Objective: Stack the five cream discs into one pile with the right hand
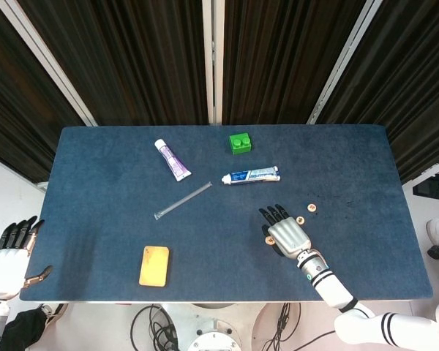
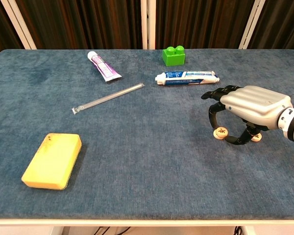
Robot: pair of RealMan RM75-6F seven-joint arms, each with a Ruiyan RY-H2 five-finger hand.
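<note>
Three small cream discs show in the head view: one [image 1: 313, 207] lies apart at the far right, one [image 1: 301, 219] beside my right hand's fingers, one [image 1: 270, 239] at the hand's left edge. The chest view shows two discs: one [image 2: 220, 132] under the fingertips and one [image 2: 256, 138] behind the thumb. My right hand [image 1: 288, 233] [image 2: 248, 108] arches palm-down over them, fingers curved to the cloth, thumb curled under, nothing lifted. Other discs may be hidden under the palm. My left hand [image 1: 11, 254] hangs off the table's near left corner, fingers spread and empty.
A blue-and-white toothpaste tube [image 2: 186, 77] lies just beyond the right hand, with a green brick [image 2: 173, 55] farther back. A purple tube [image 2: 103, 66], a clear straw [image 2: 108, 98] and a yellow sponge [image 2: 53, 160] lie to the left on the blue table [image 2: 147, 186].
</note>
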